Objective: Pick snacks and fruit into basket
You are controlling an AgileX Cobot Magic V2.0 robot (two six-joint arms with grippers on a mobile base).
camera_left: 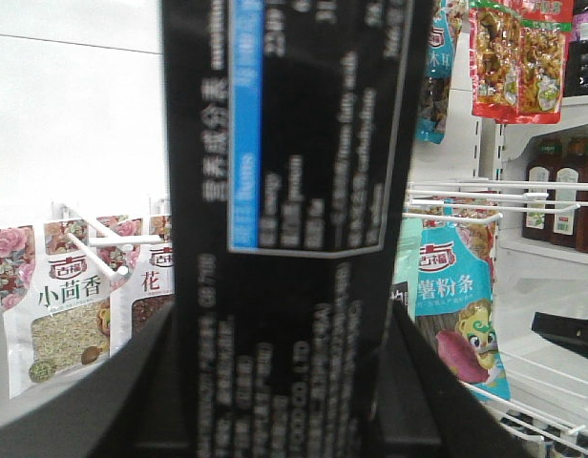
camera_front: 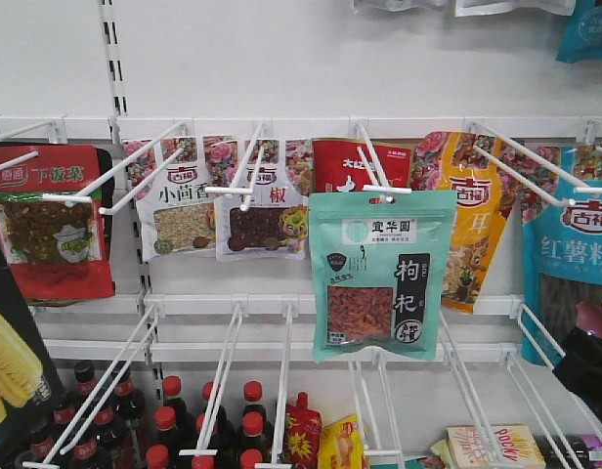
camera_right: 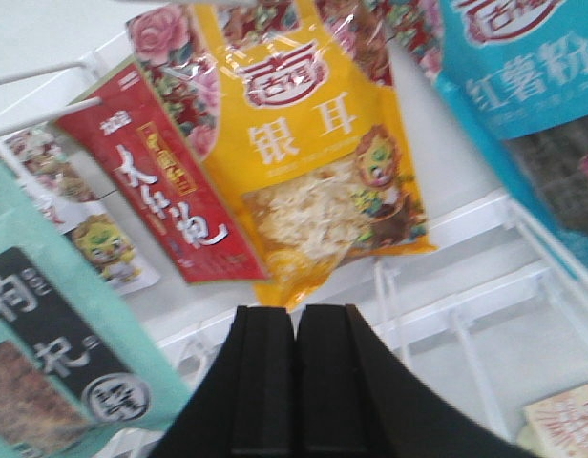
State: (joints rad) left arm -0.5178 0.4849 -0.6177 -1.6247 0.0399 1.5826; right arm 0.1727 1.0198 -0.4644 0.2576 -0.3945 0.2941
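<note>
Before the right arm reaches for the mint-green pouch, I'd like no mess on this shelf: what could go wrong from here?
1. The right end effector is shut and faces the orange-yellow plastic pouch, not the mint-green plastic pouch; it may nudge the wrong one.
2. The mint-green pouch hangs on a white wire hook; pulled downward, it could snag.
3. The black-and-blue cardboard box in the left end effector blocks the middle of that wrist view.
</note>
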